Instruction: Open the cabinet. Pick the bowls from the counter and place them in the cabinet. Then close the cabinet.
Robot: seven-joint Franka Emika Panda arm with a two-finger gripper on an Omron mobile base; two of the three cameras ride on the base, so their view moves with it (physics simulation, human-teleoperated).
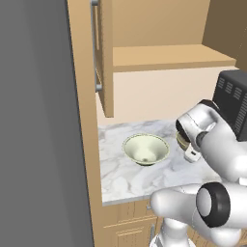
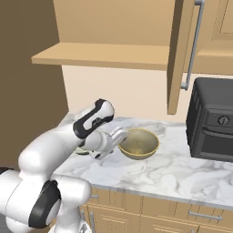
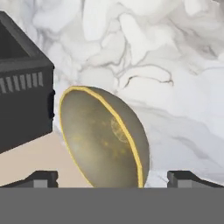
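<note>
Bowls sit on the counter [image 1: 125, 178] below the cabinet [image 2: 179, 54], whose doors stand open: the cream bowl [image 1: 145, 149] lies toward the counter's free end, the tan bowl [image 2: 138, 144] nearer the black oven [image 2: 213, 120]. The gripper [image 3: 116, 178], jaws spread wide and empty, is beside the tan bowl's rim.

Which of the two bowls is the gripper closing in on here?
The tan-brown bowl with the yellowish rim: the open gripper flanks it. The cream-white bowl sits apart, farther along the counter.
</note>
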